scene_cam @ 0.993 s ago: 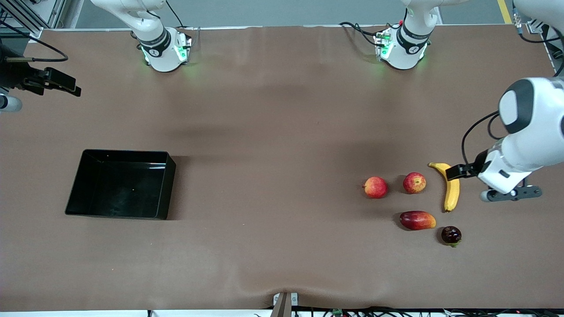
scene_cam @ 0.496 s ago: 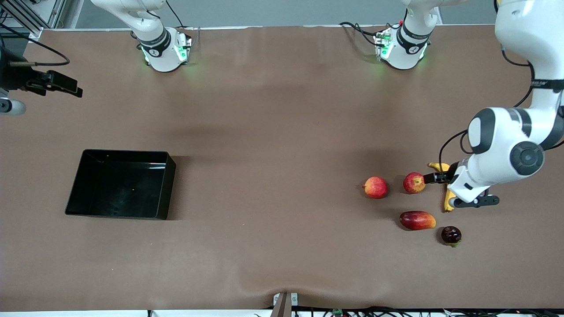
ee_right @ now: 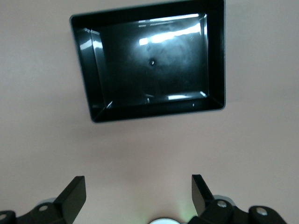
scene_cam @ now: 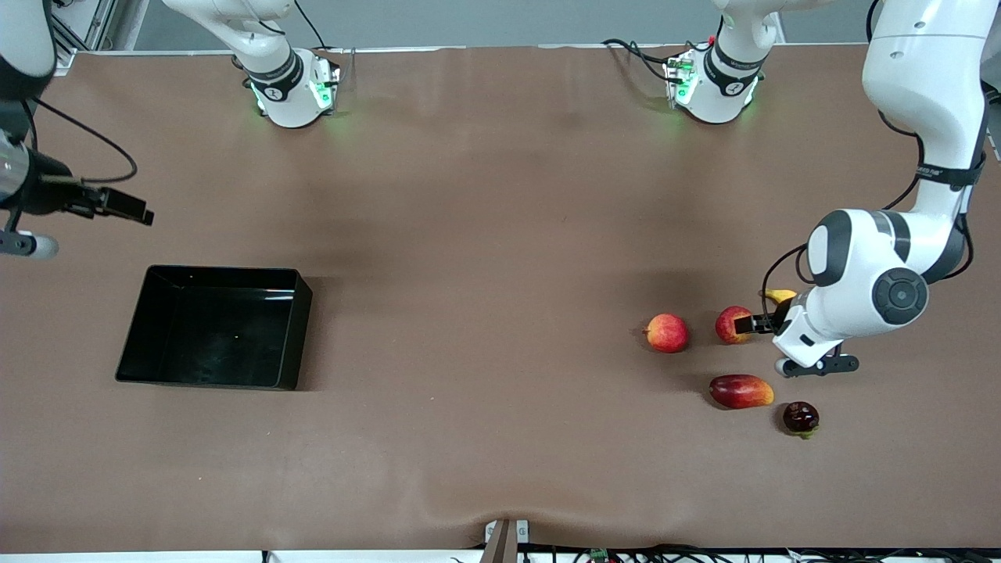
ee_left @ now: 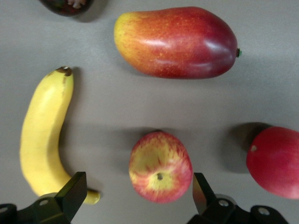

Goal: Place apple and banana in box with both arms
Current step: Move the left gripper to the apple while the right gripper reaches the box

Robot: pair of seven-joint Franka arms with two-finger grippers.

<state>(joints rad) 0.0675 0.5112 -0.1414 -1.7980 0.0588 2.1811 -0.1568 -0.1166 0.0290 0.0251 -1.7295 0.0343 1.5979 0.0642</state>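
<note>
The apple (scene_cam: 731,324), red with yellow streaks, lies on the table at the left arm's end. My left gripper (scene_cam: 755,324) is open and low over it. In the left wrist view the apple (ee_left: 160,173) sits between the wide-open fingers of my left gripper (ee_left: 138,186). The banana (ee_left: 44,135) lies beside the apple. In the front view only its tip (scene_cam: 780,295) shows past the arm. The black box (scene_cam: 299,336) stands empty at the right arm's end. My right gripper (scene_cam: 133,209) is open and empty over bare table beside the box (ee_right: 216,56).
A pinkish-red round fruit (scene_cam: 667,332) lies beside the apple, toward the box. A dark-red mango (scene_cam: 740,391) and a small dark fruit (scene_cam: 801,417) lie nearer the camera. Both show in the left wrist view, the mango (ee_left: 177,42) and the dark fruit (ee_left: 65,4).
My left gripper has moved from beside the banana to over the apple, and the arm now covers most of the banana. My right gripper has moved closer to the box.
</note>
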